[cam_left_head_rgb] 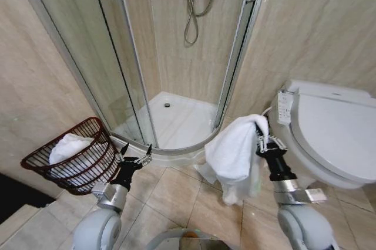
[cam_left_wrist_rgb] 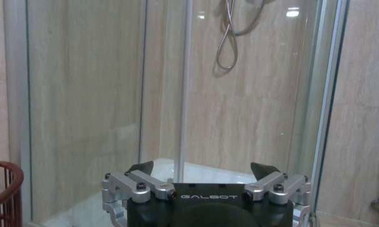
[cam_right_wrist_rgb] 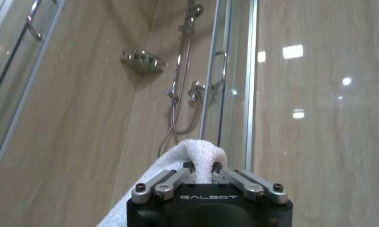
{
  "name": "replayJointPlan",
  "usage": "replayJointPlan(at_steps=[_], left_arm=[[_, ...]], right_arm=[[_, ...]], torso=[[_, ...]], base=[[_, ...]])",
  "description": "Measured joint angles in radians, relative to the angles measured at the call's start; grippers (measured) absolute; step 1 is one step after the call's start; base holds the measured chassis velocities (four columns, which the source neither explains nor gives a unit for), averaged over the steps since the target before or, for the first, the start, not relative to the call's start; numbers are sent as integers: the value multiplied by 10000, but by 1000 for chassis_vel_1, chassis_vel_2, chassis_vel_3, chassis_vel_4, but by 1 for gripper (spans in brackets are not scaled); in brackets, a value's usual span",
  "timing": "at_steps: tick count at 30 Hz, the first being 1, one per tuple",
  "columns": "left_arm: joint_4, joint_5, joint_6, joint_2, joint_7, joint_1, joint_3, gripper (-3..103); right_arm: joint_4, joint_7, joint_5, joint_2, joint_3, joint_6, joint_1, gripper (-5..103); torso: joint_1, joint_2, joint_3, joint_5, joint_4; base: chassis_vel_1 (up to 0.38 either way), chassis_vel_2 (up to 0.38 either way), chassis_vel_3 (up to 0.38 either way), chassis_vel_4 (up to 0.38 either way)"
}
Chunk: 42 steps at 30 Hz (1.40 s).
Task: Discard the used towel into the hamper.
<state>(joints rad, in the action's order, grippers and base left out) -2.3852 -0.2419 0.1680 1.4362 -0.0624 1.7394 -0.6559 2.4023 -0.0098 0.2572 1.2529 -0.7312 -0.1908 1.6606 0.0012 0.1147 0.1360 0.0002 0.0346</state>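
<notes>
Jaws: right gripper [cam_right_wrist_rgb: 202,166] clamped on white towel [cam_left_head_rgb: 235,150], centre-right of head view; left gripper [cam_left_wrist_rgb: 202,170] spread, empty; hamper [cam_left_head_rgb: 88,174] lower left, base hidden.

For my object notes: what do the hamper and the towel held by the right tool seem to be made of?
Hamper: thin dark red-brown wires, probably coated metal; open gaps show through. Towel: white terry cloth, seemingly cotton; looped nap, soft folds hanging from the right tool.
</notes>
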Motion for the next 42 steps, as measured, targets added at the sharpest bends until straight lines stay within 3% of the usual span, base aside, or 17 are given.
replayJointPlan(at_steps=[26,42], left_arm=[[0,0,0,1,0,0,0,100],[0,0,0,0,0,0,0,100]], right_arm=[[1023,117,800,-504,-1126,360,-84,8],[1004,185,1500,-413,-1222,46,64,8]], torso=[[0,0,0,-1,2],[35,124,88,-2,2]], base=[[0,0,0,0],[0,0,0,0]])
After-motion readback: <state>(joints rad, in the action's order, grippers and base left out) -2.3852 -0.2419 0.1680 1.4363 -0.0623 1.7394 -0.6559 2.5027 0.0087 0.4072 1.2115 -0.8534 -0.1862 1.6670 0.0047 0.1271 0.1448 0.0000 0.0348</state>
